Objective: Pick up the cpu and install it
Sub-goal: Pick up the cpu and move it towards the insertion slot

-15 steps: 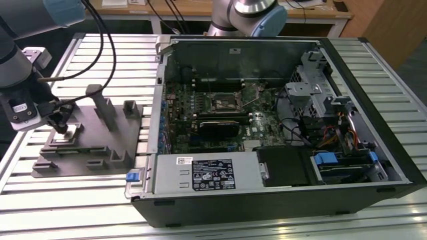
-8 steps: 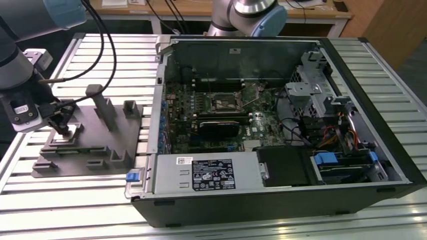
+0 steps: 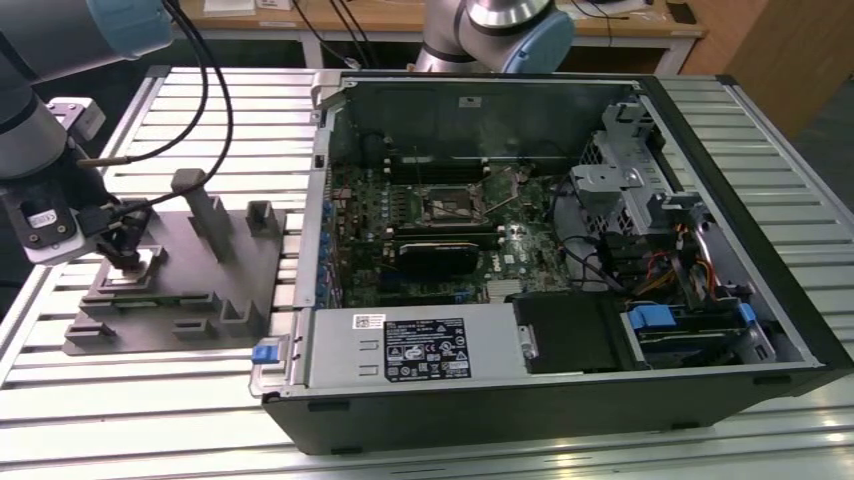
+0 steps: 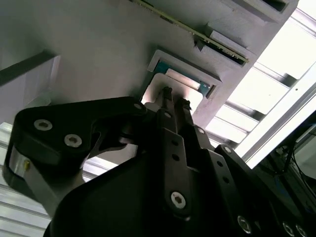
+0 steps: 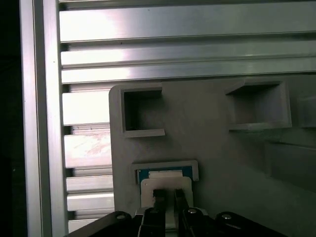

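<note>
Slatted aluminium bench carries everything: the cpu lies flat in a shallow pocket of the grey fixture plate, the hand stands right over its pale top with fingers drawn nearly together, and an open computer case sits beside the plate.

One cpu. One gripper. One grey plate, two square pockets. One open case. One power supply. Two blue joint caps.

Exterior view looks down over the table — both wrist views sit close above the fixture plate.
</note>
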{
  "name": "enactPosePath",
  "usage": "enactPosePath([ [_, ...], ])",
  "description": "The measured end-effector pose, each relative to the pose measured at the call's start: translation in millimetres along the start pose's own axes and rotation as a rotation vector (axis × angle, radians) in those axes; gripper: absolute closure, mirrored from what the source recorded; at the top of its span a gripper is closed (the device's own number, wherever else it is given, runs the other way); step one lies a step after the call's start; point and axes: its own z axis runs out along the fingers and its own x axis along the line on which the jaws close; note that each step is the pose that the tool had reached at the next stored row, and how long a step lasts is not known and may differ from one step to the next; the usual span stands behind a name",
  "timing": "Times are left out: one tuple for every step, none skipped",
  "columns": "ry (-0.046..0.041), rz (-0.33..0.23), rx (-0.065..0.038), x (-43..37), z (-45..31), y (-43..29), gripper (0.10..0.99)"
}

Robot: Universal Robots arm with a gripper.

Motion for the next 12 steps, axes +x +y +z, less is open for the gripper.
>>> enactPosePath([
  [0.0000,0.000,0.000,0.0,0.0,0.0,0.922],
  [0.0000,0.000,0.000,0.0,0.0,0.0,0.796],
  [0.0000,0.000,0.000,0.0,0.0,0.0,0.796],
  [0.0000,0.000,0.000,0.0,0.0,0.0,0.737],
  [0.0000,0.000,0.000,0.0,0.0,0.0,0.678],
  [0.0000,0.000,0.000,0.0,0.0,0.0,0.678],
  [0.0000,0.000,0.000,0.0,0.0,0.0,0.620],
  [0.0000,0.000,0.000,0.0,0.0,0.0,0.561],
  [0.0000,0.000,0.000,0.0,0.0,0.0,0.561],
  [0.0000,0.000,0.000,0.0,0.0,0.0,0.506],
  [0.0000,0.000,0.000,0.0,0.0,0.0,0.506],
  [-0.0001,0.000,0.000,0.0,0.0,0.0,0.439],
])
